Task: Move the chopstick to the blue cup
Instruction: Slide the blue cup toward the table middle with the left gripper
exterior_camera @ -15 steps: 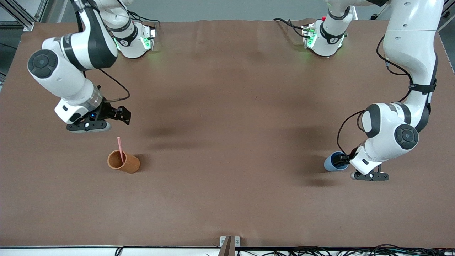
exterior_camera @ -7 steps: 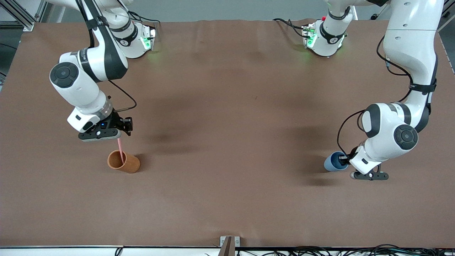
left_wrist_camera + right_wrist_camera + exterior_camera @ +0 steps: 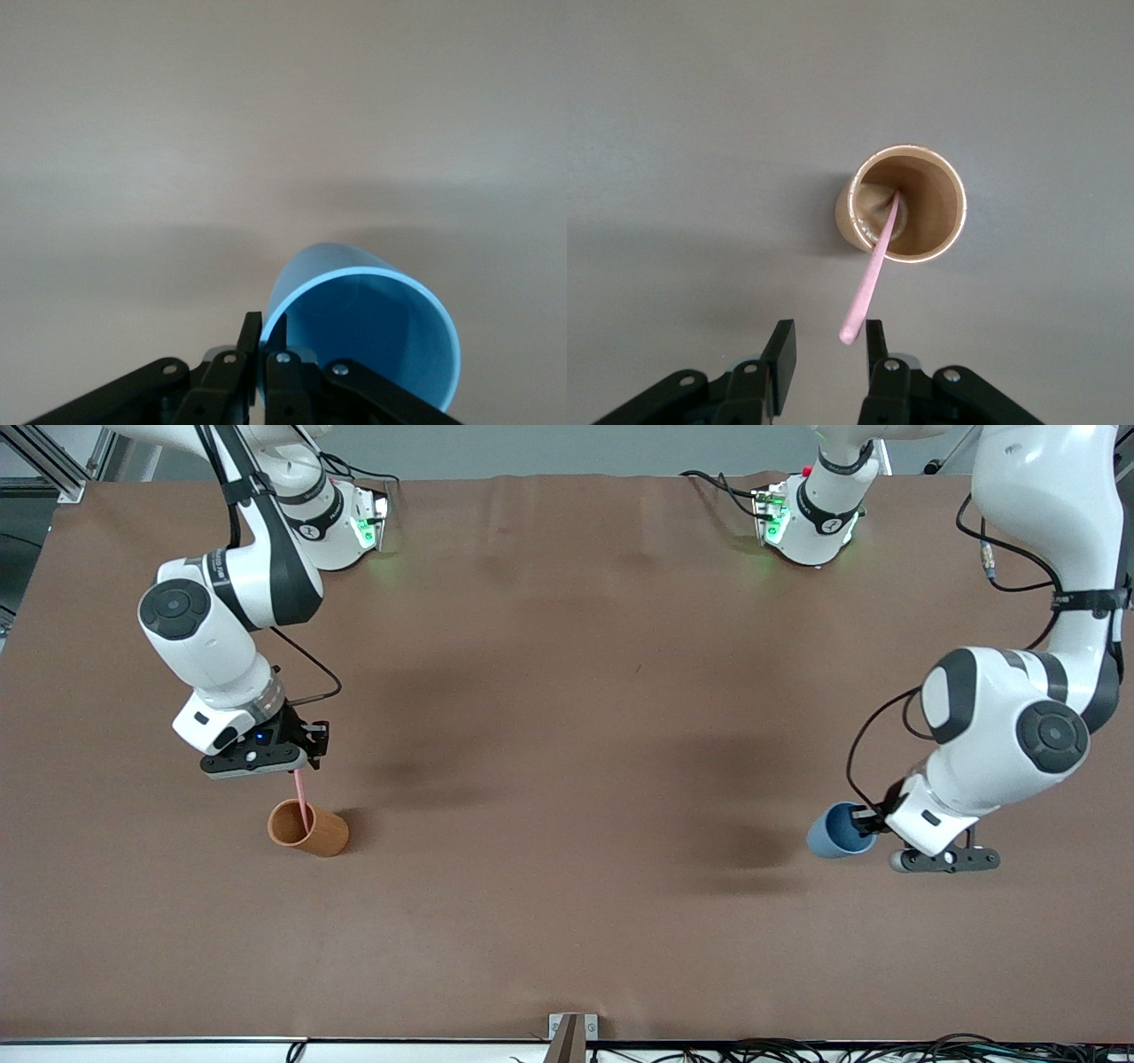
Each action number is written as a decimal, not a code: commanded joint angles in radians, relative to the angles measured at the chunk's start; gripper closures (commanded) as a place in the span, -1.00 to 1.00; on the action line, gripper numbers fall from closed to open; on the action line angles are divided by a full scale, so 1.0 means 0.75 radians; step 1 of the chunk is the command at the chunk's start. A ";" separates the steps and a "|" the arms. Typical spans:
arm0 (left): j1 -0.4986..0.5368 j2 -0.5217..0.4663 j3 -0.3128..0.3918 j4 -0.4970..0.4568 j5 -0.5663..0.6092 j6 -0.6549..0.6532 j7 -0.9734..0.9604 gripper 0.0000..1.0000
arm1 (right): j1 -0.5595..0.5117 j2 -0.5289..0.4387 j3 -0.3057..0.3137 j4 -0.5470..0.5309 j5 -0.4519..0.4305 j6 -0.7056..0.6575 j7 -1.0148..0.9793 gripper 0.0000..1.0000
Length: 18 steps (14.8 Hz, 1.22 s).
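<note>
- The right gripper (image 3: 299, 765) is held over the orange-brown cup (image 3: 312, 833), at about eight o'clock from the middle of the table (image 3: 567, 691) in the front view.
- In the right wrist view its fingers (image 3: 782, 347) are seen spread apart, one on each side of the top end of the chopstick (image 3: 873, 274); a gap is left between them, so nothing is clamped.
- The chopstick (image 3: 302, 802) is stood in the orange-brown cup (image 3: 843, 212), its lower end inside on the bottom and its upper end leaned out over the rim toward twelve o'clock.
- The orange-brown cup is set upright on the table.
- The left gripper (image 3: 873, 828) is found at about four o'clock from the table's middle, at the blue cup (image 3: 828, 834).
- In the left wrist view the wall of the blue cup (image 3: 310, 274) at its rim is pinched between the closed fingers of the left gripper (image 3: 263, 332), one inside and one outside.
- The blue cup is seen tilted; it is held clear of the table.
</note>
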 commanded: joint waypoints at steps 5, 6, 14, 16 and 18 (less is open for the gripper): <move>-0.059 0.038 -0.437 -0.006 0.243 -0.012 -0.904 0.99 | -0.012 -0.021 -0.008 -0.036 -0.027 0.069 0.016 0.65; -0.059 0.068 -0.507 -0.004 0.325 -0.012 -1.023 0.99 | -0.018 -0.021 -0.008 -0.036 -0.027 0.077 0.016 0.68; -0.147 0.304 -0.685 0.030 0.546 0.035 -1.427 0.98 | -0.053 -0.013 -0.008 -0.023 -0.027 0.110 0.018 0.86; -0.155 0.347 -0.702 0.030 0.630 0.037 -1.490 0.98 | -0.067 -0.013 -0.008 0.001 -0.025 0.098 0.016 0.95; -0.159 0.377 -0.710 0.024 0.685 0.084 -1.529 0.97 | -0.073 -0.015 -0.008 0.036 -0.025 0.087 0.018 0.95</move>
